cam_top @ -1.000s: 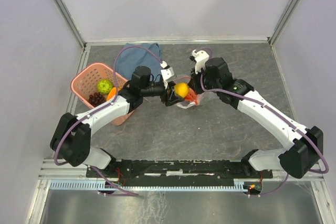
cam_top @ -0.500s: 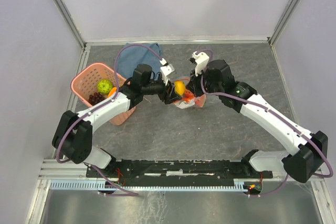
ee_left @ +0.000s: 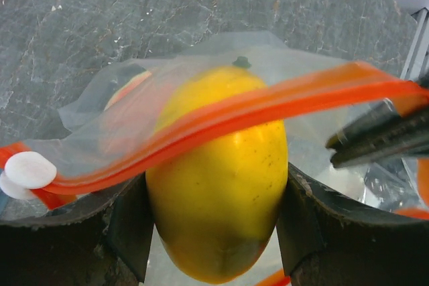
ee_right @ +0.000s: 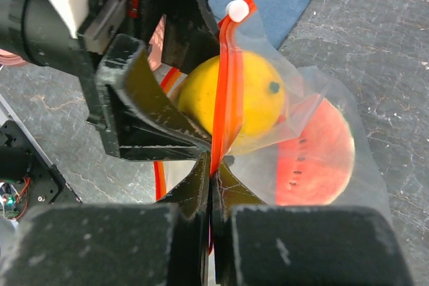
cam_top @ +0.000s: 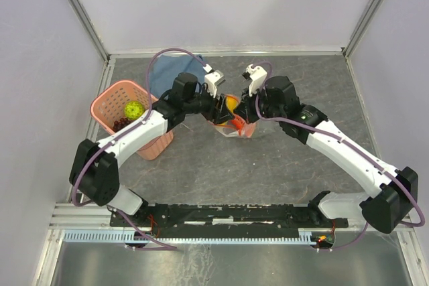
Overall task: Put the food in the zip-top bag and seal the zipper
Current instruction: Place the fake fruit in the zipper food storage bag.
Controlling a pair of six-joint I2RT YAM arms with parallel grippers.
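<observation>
Pink basket (cam_top: 112, 93), far left, holding bumpy green ball (cam_top: 134, 109); zip-top bag (cam_top: 236, 129), centre, mouth raised; left gripper (cam_top: 219, 109), grasping yellow-orange fruit (ee_left: 218, 192) at bag mouth; right gripper (ee_right: 213, 185), clenched on zipper (ee_left: 221, 115), which lies across the fruit

From above, the left arm (cam_top: 141, 132) and right arm (cam_top: 335, 142) cover most of the zip-top bag (cam_top: 234, 132); the yellow-orange fruit still shows between the grippers. At the left wrist, the zipper (ee_left: 221, 120) masks a band of the yellow-orange fruit (ee_left: 218, 192), and the lower edge crops the jaws of the left gripper (ee_left: 216, 232).
</observation>
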